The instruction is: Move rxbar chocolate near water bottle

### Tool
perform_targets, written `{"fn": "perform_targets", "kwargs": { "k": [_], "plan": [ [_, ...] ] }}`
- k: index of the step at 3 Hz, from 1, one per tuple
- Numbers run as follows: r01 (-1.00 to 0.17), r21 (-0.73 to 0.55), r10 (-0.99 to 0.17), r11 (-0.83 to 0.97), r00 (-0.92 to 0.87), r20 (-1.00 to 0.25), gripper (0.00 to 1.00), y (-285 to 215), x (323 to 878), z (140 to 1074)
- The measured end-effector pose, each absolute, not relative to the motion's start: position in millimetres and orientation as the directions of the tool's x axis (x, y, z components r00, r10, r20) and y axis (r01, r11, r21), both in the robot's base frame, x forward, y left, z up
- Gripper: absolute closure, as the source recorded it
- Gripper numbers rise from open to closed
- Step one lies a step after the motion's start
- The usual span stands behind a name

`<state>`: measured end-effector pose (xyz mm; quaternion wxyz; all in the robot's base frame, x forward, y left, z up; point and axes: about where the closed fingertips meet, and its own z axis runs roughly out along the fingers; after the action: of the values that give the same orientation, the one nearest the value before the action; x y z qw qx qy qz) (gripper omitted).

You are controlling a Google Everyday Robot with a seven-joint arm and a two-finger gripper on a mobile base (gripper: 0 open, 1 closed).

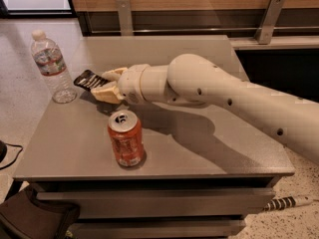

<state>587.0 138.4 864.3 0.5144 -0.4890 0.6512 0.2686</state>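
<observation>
Black rxbar chocolate [88, 79] clamped in tool [103, 83], tool just beside water bottle [51, 66].

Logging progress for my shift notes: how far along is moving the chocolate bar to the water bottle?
Done: the rxbar chocolate is picked up and close beside the water bottle. In hand: the gripper is shut on it, apparently above the table. Left: set it down and release.
</observation>
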Motion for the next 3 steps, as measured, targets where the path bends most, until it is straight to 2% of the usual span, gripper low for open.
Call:
{"fn": "perform_targets", "kwargs": {
  "k": [1, 3],
  "plan": [
    [-0.920, -0.140, -0.362, 0.365, -0.003, -0.932, 0.93, 156.7, 586.9, 853.2],
    [-0.924, -0.139, -0.363, 0.357, 0.000, -0.932, 0.47, 163.2, 584.7, 852.8]
  ]
}}
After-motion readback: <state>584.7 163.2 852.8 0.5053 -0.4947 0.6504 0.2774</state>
